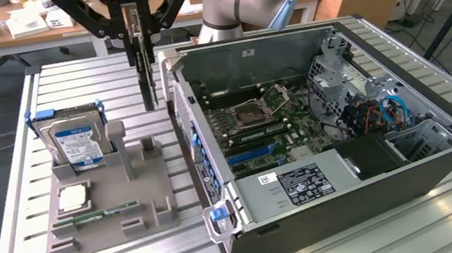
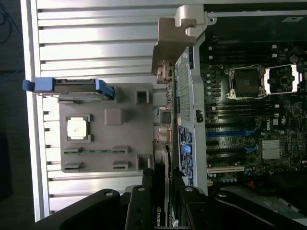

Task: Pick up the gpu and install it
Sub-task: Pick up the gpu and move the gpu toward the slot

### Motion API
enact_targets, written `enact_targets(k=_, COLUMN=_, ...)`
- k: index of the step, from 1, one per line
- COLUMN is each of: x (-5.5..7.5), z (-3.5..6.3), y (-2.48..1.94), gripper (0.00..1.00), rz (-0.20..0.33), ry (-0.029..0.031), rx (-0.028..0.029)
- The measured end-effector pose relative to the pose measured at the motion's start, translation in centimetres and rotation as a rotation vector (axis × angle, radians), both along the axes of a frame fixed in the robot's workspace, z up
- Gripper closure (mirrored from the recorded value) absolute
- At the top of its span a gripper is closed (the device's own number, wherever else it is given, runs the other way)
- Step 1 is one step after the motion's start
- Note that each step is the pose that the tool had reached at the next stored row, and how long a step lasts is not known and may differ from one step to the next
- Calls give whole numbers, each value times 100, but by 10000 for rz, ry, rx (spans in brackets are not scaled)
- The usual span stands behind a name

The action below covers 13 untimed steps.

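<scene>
Gpu [image 1: 148,78], thin flat dark card, upright in grip of black claw [image 1: 139,33]

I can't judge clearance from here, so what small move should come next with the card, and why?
Probably a short sideways shift toward the open case, keeping height. The gpu hangs upright in the fingers above the table, between the grey fixture and the case wall, outside the case. The blue slots inside lie beyond that wall.

Exterior view looks obliquely down, wrist view straight down; both share the computer case [image 1: 245,58] [image 2: 192,103].
</scene>
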<state>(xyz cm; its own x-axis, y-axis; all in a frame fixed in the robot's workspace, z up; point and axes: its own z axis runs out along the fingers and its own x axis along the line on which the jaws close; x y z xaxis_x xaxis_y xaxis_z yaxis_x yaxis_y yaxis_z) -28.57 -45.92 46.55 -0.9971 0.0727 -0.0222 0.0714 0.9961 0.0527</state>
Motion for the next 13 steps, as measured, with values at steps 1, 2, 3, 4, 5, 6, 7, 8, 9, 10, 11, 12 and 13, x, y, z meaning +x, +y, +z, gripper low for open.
enact_targets(k=1, x=0, z=0, y=0, gripper=74, rz=0, ry=0, rx=0)
enact_targets(k=2, x=0, z=0, y=0, gripper=74, rz=0, ry=0, rx=0)
enact_targets(k=3, x=0, z=0, y=0, gripper=74, rz=0, ry=0, rx=0)
enact_targets(k=4, x=2, z=1, y=0, gripper=74, rz=0, ry=2, rx=-1)
enact_targets(k=5, x=72, z=0, y=0, gripper=74, rz=0, ry=0, rx=0)
enact_targets(k=6, x=72, z=0, y=0, gripper=74, rz=-1, ry=0, rx=0)
enact_targets(k=7, x=72, z=0, y=0, gripper=74, rz=0, ry=0, rx=0)
enact_targets(k=8, x=104, z=0, y=0, gripper=74, rz=2, ry=0, rx=0)
enact_targets(k=9, x=103, z=0, y=0, gripper=74, rz=1, ry=-1, rx=1)
enact_targets(k=10, x=103, z=0, y=0, gripper=74, rz=0, ry=0, rx=0)
enact_targets(k=11, x=103, z=0, y=0, gripper=74, rz=0, ry=0, rx=0)
enact_targets(k=12, x=103, z=0, y=0, gripper=74, rz=0, ry=-1, rx=0)
enact_targets(k=13, x=103, z=0, y=0, gripper=74, rz=0, ry=0, rx=0)
